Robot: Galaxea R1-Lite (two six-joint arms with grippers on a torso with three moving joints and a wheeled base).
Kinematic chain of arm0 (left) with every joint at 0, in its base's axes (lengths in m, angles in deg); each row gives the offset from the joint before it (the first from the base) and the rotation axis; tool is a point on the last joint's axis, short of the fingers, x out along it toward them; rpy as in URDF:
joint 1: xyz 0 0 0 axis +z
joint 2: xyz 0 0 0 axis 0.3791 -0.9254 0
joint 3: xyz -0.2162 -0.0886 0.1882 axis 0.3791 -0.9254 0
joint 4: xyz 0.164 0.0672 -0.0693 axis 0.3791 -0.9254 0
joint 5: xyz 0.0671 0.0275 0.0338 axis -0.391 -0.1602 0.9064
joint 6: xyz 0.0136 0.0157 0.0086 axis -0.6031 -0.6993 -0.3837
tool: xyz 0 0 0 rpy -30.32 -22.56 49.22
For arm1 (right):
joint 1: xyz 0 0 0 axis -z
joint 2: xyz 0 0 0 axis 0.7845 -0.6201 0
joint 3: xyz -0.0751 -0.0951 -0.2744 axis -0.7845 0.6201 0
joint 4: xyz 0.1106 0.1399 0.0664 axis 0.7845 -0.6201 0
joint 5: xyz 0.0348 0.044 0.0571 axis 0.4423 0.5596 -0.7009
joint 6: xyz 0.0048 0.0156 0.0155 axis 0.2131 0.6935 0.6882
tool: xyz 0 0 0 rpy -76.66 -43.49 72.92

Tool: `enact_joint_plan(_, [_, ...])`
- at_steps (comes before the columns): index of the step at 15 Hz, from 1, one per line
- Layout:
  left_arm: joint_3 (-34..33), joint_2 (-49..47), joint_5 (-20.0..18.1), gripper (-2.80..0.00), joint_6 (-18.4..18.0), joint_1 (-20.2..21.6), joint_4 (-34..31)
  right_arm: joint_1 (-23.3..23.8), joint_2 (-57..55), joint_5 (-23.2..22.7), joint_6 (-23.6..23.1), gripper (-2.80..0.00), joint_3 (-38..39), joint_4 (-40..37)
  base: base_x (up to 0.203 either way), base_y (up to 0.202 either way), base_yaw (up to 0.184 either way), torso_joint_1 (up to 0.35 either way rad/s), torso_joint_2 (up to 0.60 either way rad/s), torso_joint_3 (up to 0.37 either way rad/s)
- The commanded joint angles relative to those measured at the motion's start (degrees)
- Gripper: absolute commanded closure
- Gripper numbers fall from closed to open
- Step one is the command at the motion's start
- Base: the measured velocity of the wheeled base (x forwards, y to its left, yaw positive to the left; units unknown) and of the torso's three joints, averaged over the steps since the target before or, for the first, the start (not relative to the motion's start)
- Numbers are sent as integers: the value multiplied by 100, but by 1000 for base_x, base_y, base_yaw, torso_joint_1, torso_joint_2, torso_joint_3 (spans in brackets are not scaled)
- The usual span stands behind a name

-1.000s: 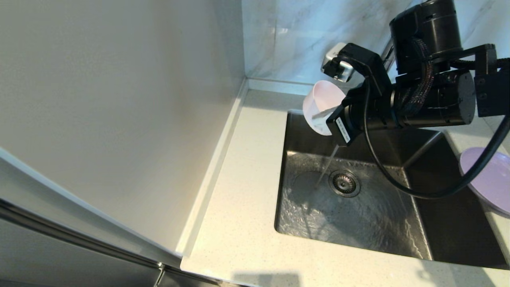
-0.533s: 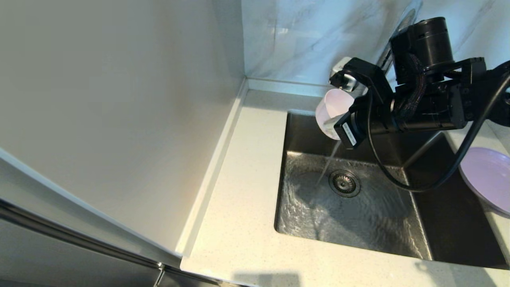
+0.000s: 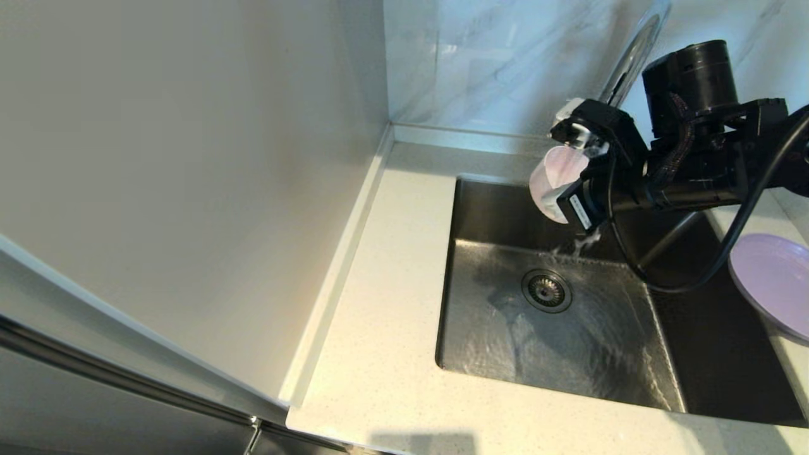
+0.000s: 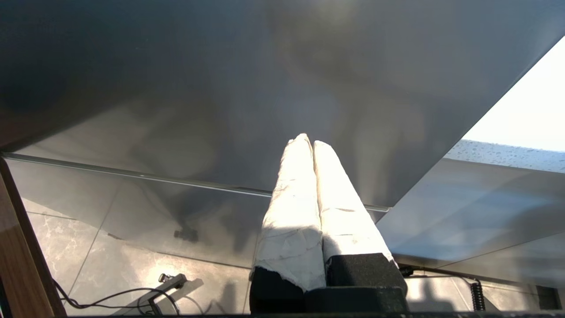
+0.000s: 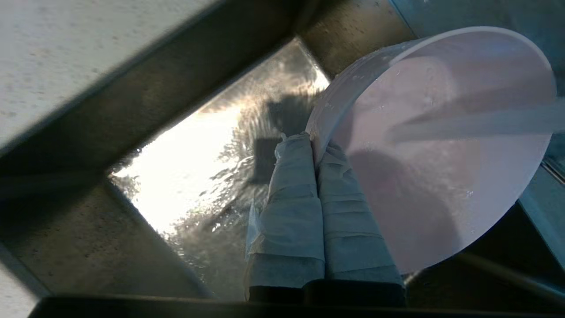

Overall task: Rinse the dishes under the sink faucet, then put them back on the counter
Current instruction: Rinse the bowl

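Note:
My right gripper [image 5: 314,143] is shut on the rim of the pale pink bowl [image 5: 441,145], one finger inside and one outside. The bowl [image 3: 551,179] hangs tipped on its side over the back of the steel sink [image 3: 556,328], under the chrome faucet [image 3: 632,57]. Water runs across the bowl's inside and splashes on the sink floor behind the round drain [image 3: 547,291]. The lilac plate [image 3: 774,281] lies on the cream counter [image 3: 379,265] at the sink's right. My left gripper [image 4: 307,142] is shut on nothing, parked low beside a cabinet, outside the head view.
Marble-veined wall tiles [image 3: 493,63] rise behind the sink. A tall pale panel [image 3: 189,158] stands along the counter's left side. The right arm's black cable [image 3: 708,278] loops over the sink's right half.
The right gripper has carried the bowl to the right and lower. The water now strikes the sink floor farther back and right, no longer beside the drain.

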Motion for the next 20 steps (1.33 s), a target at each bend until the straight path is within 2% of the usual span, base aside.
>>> enact_joint_plan(1, [0, 0, -3, 0, 0, 0, -2, 352, 40, -83, -141, 0, -4, -8, 0, 0, 0, 0, 0, 0])
enact_joint_plan(4, [0, 0, 3, 0, 0, 0, -2, 825, 88, -366, -169, 0, 14, -8, 0, 0, 0, 0, 0, 0])
enact_joint_plan(8, [0, 0, 3, 0, 0, 0, -2, 1498, 201, -401, -153, 0, 250, -24, 0, 0, 0, 0, 0, 0])
enact_joint_plan(10, [0, 0, 0, 0, 0, 0, -2, 1671, 243, -392, 158, 0, 275, -51, 0, 0, 0, 0, 0, 0])
enact_joint_plan(12, [0, 0, 3, 0, 0, 0, -2, 1728, 297, -426, 1188, 0, 267, -128, 0, 0, 0, 0, 0, 0])
enact_joint_plan(16, [0, 0, 3, 0, 0, 0, -2, 2074, 460, -1282, 2872, 0, 18, -565, 0, 0, 0, 0, 0, 0])
enact_joint_plan(18, [0, 0, 3, 0, 0, 0, -2, 2152, 473, -1449, 4051, 0, -106, -830, 0, 0, 0, 0, 0, 0])
enact_joint_plan(20, [0, 0, 3, 0, 0, 0, -2, 2190, 459, -1839, 5308, 0, -398, -1369, 0, 0, 0, 0, 0, 0])
